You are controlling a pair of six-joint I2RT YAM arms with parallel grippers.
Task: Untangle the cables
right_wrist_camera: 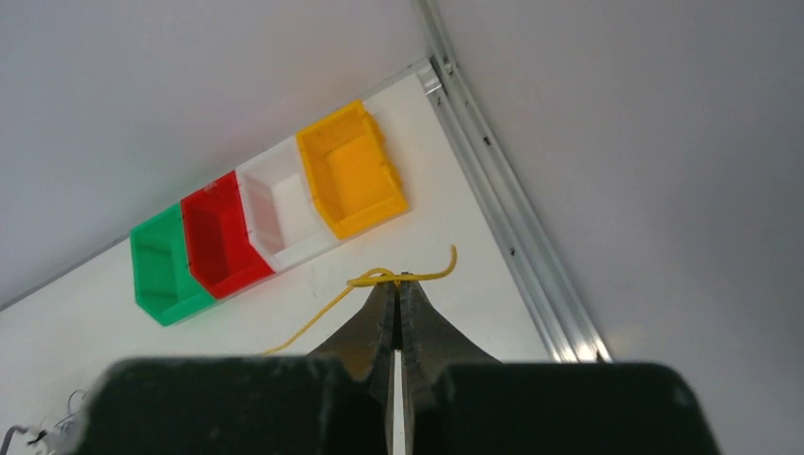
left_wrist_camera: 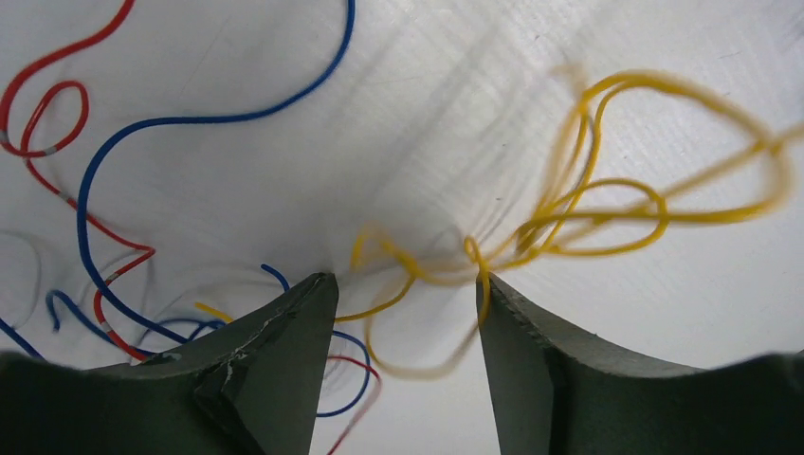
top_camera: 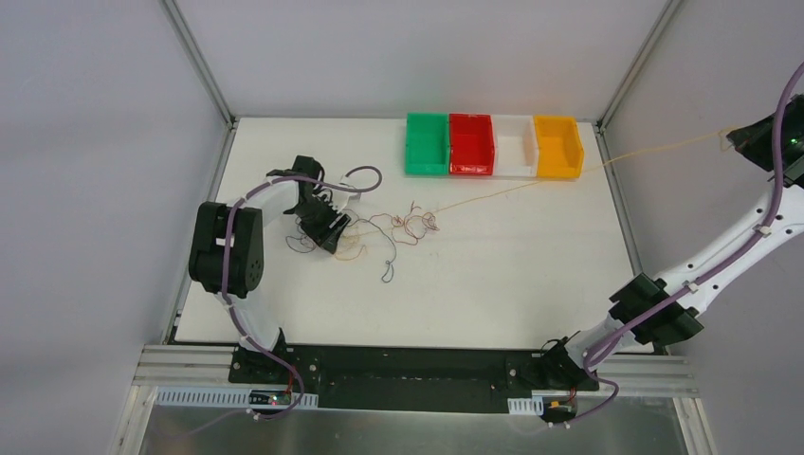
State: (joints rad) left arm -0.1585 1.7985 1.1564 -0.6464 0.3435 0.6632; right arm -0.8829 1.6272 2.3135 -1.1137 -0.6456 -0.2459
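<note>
Hidden or unclear:
- Right arm is cut off by the overhead frame edge, but its tip still shows there.
- In the left wrist view the yellow wire is smeared by blur. I cannot tell how its loops cross.
- From above, the left arm covers part of the cables, and their thin strands are hard to separate by colour.

Jaws:
- Right jaws are pressed together and pinch the yellow wire at a small loop right at the tips, held high off the desk.
- Left jaws are spread wide, low over the desk. Yellow strands lie in the gap and nothing is clamped.

Cables:
- The loose tangle lies left of desk centre, just beside the left jaws.
- The yellow wire runs taut from the tangle up to the right, passing in front of the yellow bin.
- A blue wire and a red wire curl on the desk beside the left jaws.

Around:
- Green bin, red bin, white bin and the yellow bin stand touching in a row at the far edge.
</note>
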